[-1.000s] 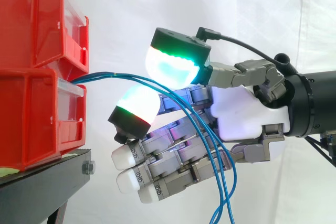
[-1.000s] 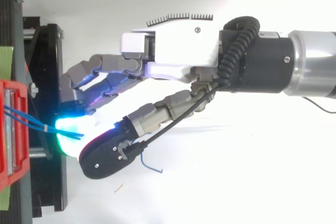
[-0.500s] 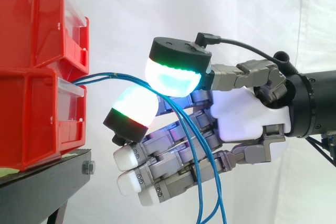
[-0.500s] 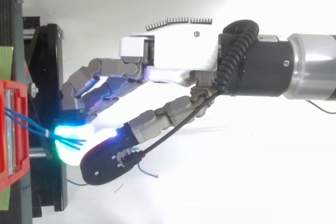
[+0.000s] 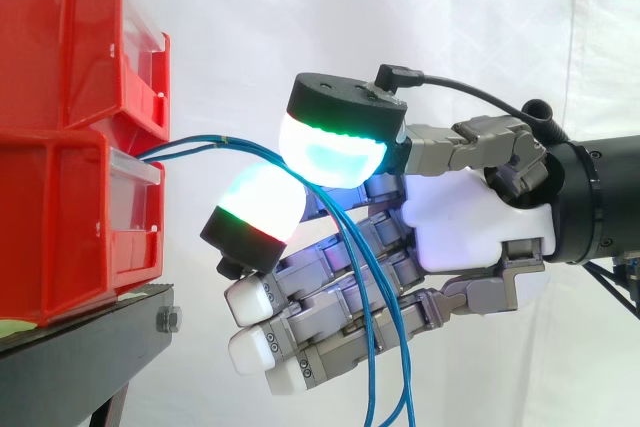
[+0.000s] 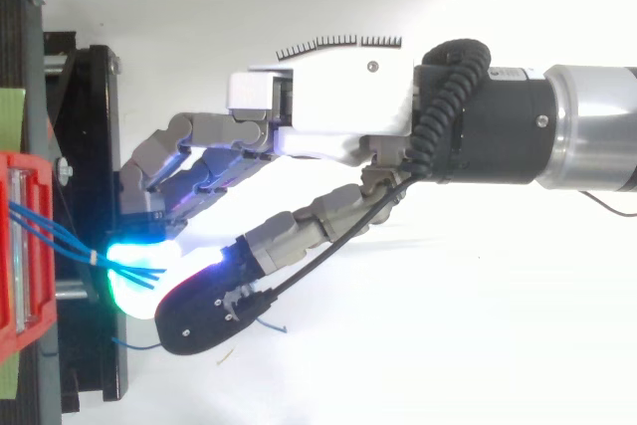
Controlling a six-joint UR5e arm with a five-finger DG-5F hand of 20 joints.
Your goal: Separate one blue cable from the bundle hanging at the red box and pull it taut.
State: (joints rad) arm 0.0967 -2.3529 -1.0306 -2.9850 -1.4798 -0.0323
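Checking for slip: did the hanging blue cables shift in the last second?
Yes. In the side view the blue cables' hanging lengths swung left, toward the red bins.

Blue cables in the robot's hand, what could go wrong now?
1. Several blue cables run together between the hand's glowing pads, so a pull may drag the whole bundle, not just one.
2. Their loose ends hang across the lower fingers and might snag there.
3. The cables come out of the lower red bin; a hard tug could perhaps shift it on the black stand.
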